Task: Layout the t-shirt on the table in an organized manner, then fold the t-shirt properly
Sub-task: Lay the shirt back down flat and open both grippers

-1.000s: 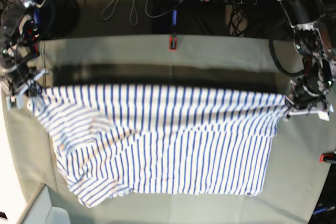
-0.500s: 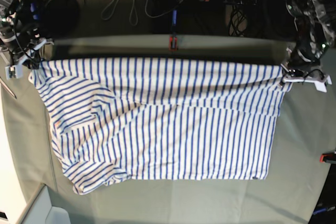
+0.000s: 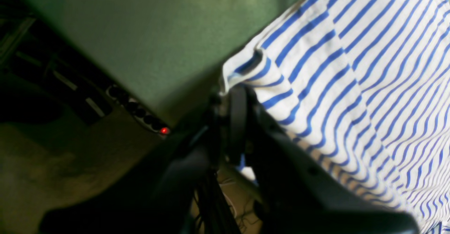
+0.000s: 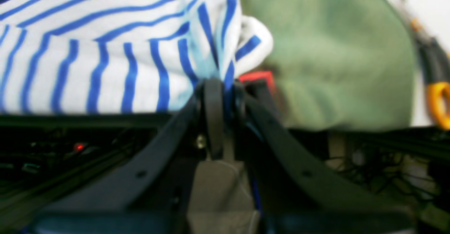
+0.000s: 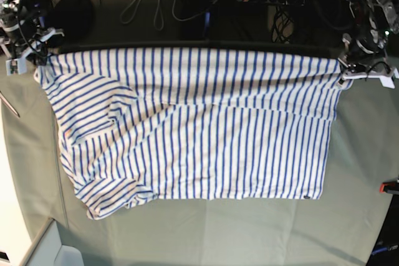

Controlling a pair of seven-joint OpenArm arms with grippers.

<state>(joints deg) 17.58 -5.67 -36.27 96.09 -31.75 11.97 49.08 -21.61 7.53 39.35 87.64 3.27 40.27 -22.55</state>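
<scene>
the blue-striped white t-shirt (image 5: pixel 193 126) lies spread across the grey-green table (image 5: pixel 361 172); lower-left corner rumpled.

The dark left claw (image 3: pixel 236 114) is pinched closed on a bunched corner of the soft white fabric t-shirt with thin blue stripes (image 3: pixel 355 72). From that corner the striped cloth spreads across the right side of the view, rippling lower down. Behind it lies the pale grey-green cloth-covered bench (image 3: pixel 147 30). Beyond the bench's edge, in the dark area at left, a black power strip (image 3: pixel 139 112) shows a small red light.
</scene>
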